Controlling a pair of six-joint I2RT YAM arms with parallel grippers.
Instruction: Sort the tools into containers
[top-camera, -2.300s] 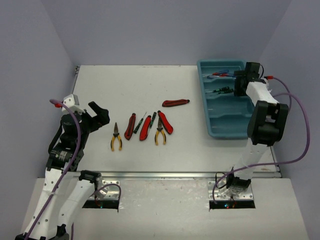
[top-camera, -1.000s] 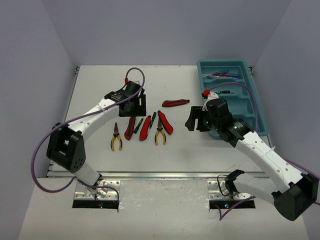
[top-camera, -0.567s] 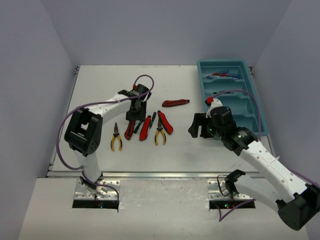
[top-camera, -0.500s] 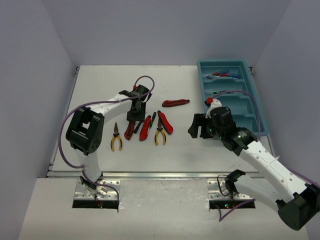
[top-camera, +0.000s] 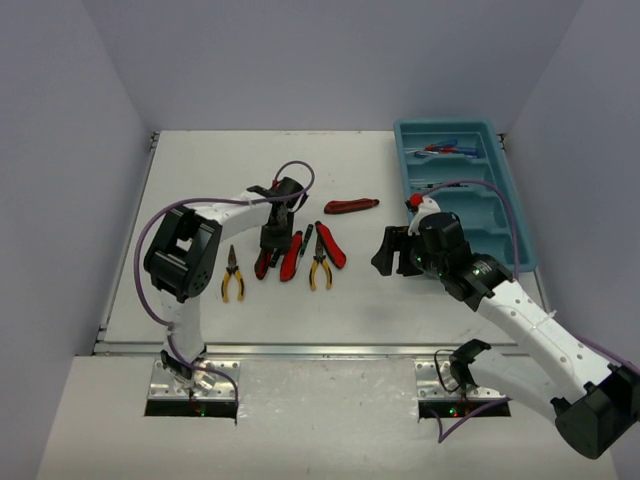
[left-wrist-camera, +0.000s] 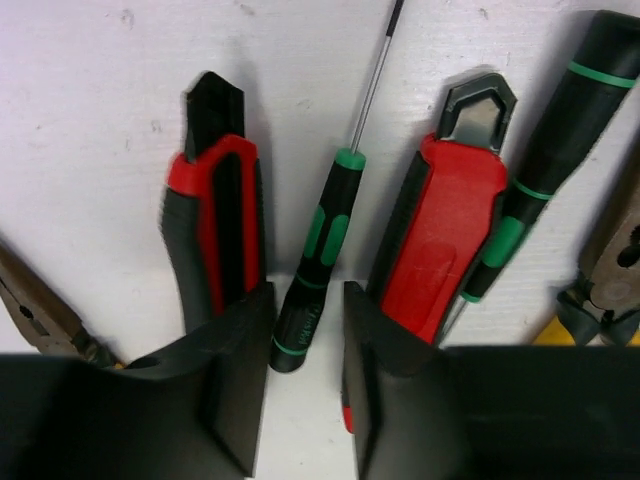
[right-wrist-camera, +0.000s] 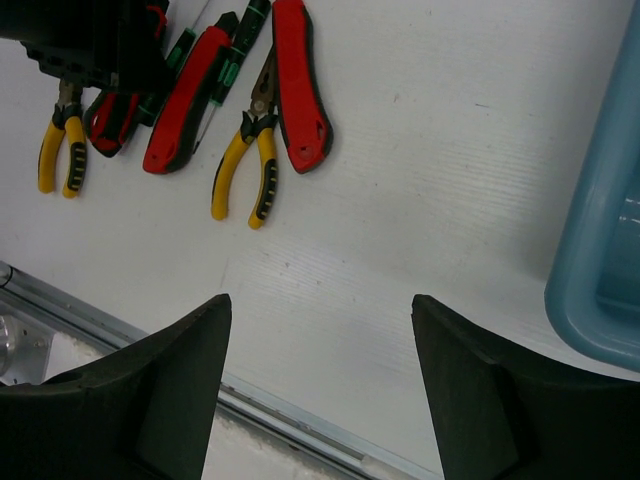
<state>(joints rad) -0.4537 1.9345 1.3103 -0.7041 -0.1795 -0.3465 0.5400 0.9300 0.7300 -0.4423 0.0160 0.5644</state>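
Observation:
My left gripper is low over a cluster of tools. In the left wrist view it is open, with its jaws on either side of the butt of a small black-green screwdriver and a gap on both sides. Red-handled utility knives lie to the left and right of it, with a larger black-green screwdriver beyond. My right gripper is open and empty above bare table, also seen in its wrist view. The teal tray stands at the far right.
Yellow-handled pliers lie at the left and right of the cluster. Another red knife lies alone behind it. Blue-handled screwdrivers lie in the tray's far compartment. The table's metal front rail is well in front of my right gripper.

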